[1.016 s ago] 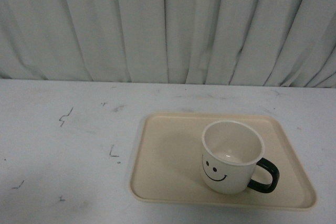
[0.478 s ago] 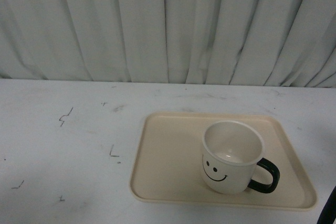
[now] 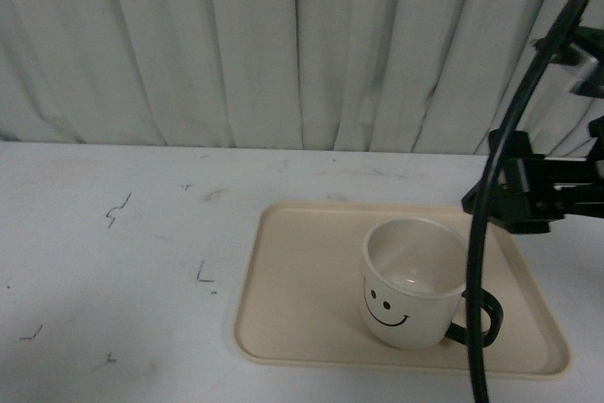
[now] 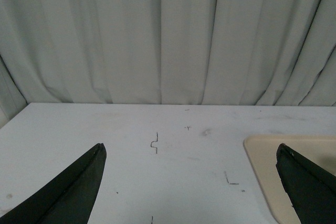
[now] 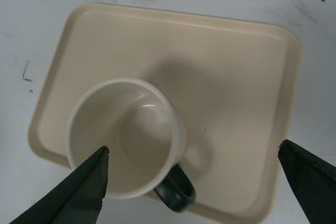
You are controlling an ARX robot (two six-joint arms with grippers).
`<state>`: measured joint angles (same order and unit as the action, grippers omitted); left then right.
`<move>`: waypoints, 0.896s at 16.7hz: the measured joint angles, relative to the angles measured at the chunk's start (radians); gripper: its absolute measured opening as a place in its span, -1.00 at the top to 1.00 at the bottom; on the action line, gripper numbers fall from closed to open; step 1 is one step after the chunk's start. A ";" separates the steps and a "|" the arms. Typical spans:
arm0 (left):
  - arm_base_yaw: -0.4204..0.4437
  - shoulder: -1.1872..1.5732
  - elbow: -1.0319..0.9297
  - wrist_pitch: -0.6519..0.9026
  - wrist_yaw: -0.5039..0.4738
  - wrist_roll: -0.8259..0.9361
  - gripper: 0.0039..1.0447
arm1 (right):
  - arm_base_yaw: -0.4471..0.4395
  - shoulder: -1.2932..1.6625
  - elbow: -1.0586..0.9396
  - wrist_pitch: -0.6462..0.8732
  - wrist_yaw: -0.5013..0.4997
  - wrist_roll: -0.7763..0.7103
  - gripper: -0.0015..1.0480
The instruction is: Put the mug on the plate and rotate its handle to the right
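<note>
White mug [image 3: 412, 282] stands on the plate [image 3: 300, 276], handle [image 5: 178, 195] nearly rightward; our right tool [image 5: 192, 148] and left tool [image 4: 190, 147] are both spread, empty. Next, we judge, only a fine turn.

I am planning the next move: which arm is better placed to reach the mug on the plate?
Right. The right end effector hovers open near the mug and its handle. The left end effector, also open, sees only a corner of the plate.
</note>
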<state>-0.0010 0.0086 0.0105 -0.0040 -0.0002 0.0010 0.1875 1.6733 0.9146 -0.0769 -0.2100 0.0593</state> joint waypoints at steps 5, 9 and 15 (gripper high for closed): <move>0.000 0.000 0.000 0.000 0.000 0.000 -0.88 | 0.101 0.165 0.038 0.105 0.123 -0.035 -0.87; 0.000 0.000 0.000 0.000 0.000 0.000 -0.88 | 0.100 0.259 0.098 0.108 0.150 -0.034 -0.55; 0.000 0.000 0.000 0.000 0.000 0.000 -0.88 | 0.063 0.311 0.148 0.027 0.053 -0.083 0.78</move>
<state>-0.0010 0.0086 0.0105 -0.0036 -0.0002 0.0006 0.2504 1.9846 1.0630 -0.0502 -0.1574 -0.0235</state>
